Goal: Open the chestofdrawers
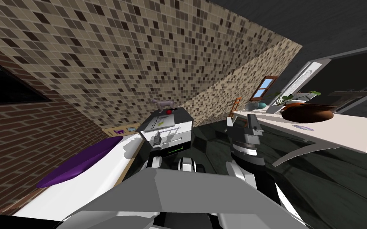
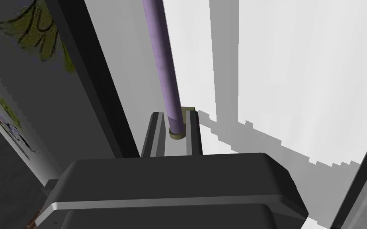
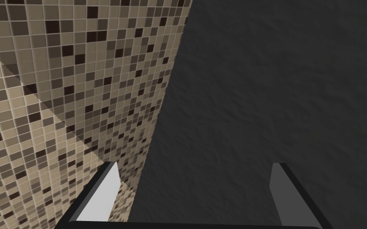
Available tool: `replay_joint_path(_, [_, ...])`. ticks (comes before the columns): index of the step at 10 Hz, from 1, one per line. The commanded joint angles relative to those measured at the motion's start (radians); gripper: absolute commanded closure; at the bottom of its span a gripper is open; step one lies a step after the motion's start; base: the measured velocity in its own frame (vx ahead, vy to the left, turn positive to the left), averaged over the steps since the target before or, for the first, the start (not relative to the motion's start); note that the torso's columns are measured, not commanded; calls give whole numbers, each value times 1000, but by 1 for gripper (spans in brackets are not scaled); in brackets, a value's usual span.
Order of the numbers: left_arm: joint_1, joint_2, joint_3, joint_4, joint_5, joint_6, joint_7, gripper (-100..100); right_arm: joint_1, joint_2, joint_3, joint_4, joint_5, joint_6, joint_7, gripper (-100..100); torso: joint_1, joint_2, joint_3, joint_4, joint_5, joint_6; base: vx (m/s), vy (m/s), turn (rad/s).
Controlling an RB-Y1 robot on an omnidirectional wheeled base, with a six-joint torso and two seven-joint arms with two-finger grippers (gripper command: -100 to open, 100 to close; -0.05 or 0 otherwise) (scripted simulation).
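Holding the long purple round bar handle [image 2: 161,59] is the left gripper [image 2: 174,113]. Its two thin grey fingers [image 2: 155,131] press the bar from both sides, close to the little tan foot [image 2: 177,134] at the end of the bar. I think it grips there because the foot joins the bar to the flat white drawer front [image 2: 298,79]. That way a pull goes straight into the drawer and the bar is not likely to slip out.

The white and black boxy chest of drawers [image 1: 180,119] stands right in front of the robot, and the left arm reaches forward to its front. On top of the chest sit a small grey animal figure [image 1: 163,104] and a small red ball [image 1: 168,112]. They could wobble if the pull is hard, so a slow pull looks best.

The right gripper [image 3: 196,163] is up high to the right of the chest, with its fingers spread wide and nothing between them. It looks parked there to be out of the drawer's way.

Also to the right of the chest, well apart, is a white table [image 1: 350,135] with a round brown bowl [image 1: 308,112]. To the left of the chest lies a flat purple oval [image 1: 79,161] on something white.

The grip looks ready. I cannot tell how far out the drawer is, and the next job looks like a pull straight back
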Motion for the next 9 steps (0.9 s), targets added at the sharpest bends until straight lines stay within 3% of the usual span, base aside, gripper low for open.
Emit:
replay_joint_path(1, [57,-7,-26,-28,-6,-9,9,100,0,0,0,0,0,0,0,0,0,0,0,0,0,0,37,1,43])
replay_joint_path(3, [115,-14,-55,-68,-14,-24,19,100,0,0,0,0,0,0,0,0,0,-1,-1,0,0,-1,63,3,74])
replay_joint_path(4, [92,-7,-46,-66,-10,-22,18,100,0,0,0,0,0,0,0,0,0,-3,-1,-1,0,-1,33,-5,22])
replay_joint_path(8, [115,1,-55,-135,-13,53,26,100,-1,0,0,0,0,0,0,0,-6,10,5,6,-5,0,-161,-68,11])
replay_joint_path(9, [112,0,-53,-126,-12,40,25,100,-1,0,0,0,0,0,0,0,-8,6,3,6,-5,0,-75,-52,5])
